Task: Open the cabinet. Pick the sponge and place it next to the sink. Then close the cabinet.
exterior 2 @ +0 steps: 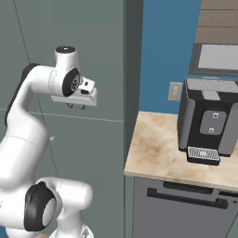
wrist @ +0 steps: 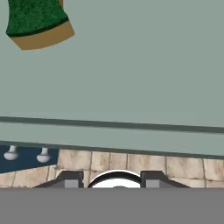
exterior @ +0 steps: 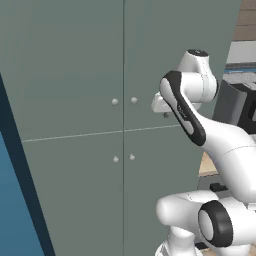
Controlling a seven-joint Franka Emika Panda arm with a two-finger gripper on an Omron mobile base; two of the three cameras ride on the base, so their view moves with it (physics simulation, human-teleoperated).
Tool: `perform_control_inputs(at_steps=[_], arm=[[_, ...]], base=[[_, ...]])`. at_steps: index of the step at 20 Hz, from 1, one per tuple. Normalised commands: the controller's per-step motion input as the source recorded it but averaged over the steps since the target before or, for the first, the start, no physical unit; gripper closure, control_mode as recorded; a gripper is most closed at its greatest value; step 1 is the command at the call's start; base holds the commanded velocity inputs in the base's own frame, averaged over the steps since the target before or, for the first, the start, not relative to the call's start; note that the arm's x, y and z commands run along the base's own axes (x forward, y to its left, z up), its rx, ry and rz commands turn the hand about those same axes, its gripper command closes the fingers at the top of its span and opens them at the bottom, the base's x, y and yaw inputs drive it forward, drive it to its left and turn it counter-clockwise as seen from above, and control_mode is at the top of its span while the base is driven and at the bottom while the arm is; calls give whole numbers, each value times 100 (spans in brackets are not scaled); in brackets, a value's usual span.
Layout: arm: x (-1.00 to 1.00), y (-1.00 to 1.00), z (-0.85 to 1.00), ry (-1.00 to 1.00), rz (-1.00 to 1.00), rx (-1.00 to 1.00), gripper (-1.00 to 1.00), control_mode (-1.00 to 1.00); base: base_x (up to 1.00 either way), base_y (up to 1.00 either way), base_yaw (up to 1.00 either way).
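Observation:
The tall grey-green cabinet (exterior: 75,75) stands in front of me with all four doors shut, its pale knobs (exterior: 114,101) clustered at the middle seam. My gripper (exterior 2: 76,107) hangs open and empty, pointing down, close to the upper right door. In the hand view the sponge (wrist: 37,22), green scrub layer over a yellow body, lies on a grey-green surface at the top left, far from my gripper (wrist: 111,179). Two knobs (wrist: 11,153) show at the lower left there. The sink is out of view.
Right of the cabinet (exterior 2: 93,56) a stone counter (exterior 2: 153,148) carries a dark coffee machine (exterior 2: 209,121). A dark grey dishwasher panel (exterior 2: 186,209) sits below it. A blue wall (exterior 2: 162,46) rises behind, and tiled floor (wrist: 131,162) shows below the hand.

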Motion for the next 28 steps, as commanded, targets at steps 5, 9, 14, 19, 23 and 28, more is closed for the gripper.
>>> perform_control_inputs(at_steps=[5, 9, 14, 19, 23, 28], arm=[[-2, 12, 0, 0, 0, 0, -100, -100], [-2, 44, 0, -3, -3, 2, -100, -100], [-2, 63, -5, -1, -1, 6, -100, -100], [0, 52, 0, -1, -2, 7, -100, -100], [-4, 4, 1, -8, -3, 7, -100, -100], [-18, 19, 33, -13, 0, 0, -100, -100]], base=[[0, 0, 0], [0, 0, 0], [0, 0, 0], [0, 0, 0], [0, 0, 0], [0, 0, 0]])
